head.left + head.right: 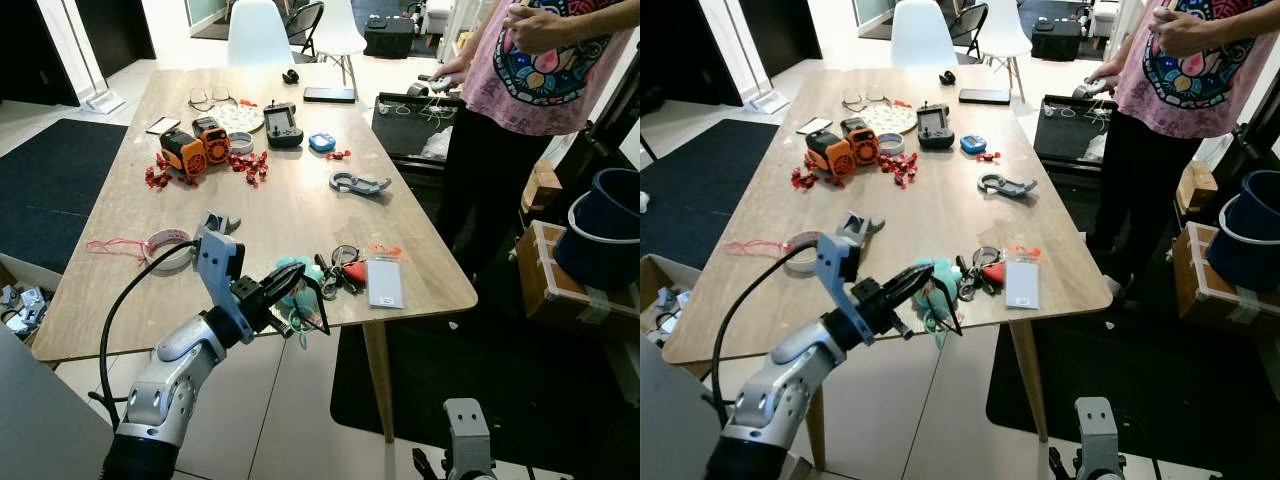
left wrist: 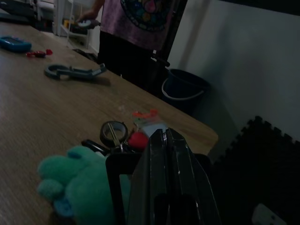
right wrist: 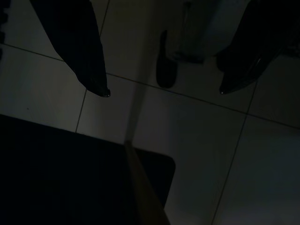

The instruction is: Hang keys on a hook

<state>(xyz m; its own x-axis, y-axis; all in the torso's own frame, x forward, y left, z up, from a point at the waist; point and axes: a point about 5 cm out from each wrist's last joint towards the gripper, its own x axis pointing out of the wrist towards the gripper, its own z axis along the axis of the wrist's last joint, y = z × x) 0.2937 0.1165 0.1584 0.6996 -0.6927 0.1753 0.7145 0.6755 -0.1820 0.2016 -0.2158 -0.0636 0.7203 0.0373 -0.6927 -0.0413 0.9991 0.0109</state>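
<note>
My left pincer [image 1: 300, 290], fingers pressed together, sits by the keys [image 1: 340, 268] at the surface's [image 1: 290, 215] near edge, nothing grasped or hung yet.

The keys [image 1: 338, 270] lie on the table [image 1: 290, 200] near its front edge, a plush toy [image 1: 300, 280] touching them at 9 o'clock and a card [image 1: 385, 283] just beside them at 3. The left gripper [image 1: 300, 302] sits at the toy's 7 o'clock, perhaps touching it. A carabiner [image 1: 358, 183] lies at 12, a tape roll [image 1: 168, 248] well off at 9. A person [image 1: 530, 90] stands beyond the table's right side.
</note>
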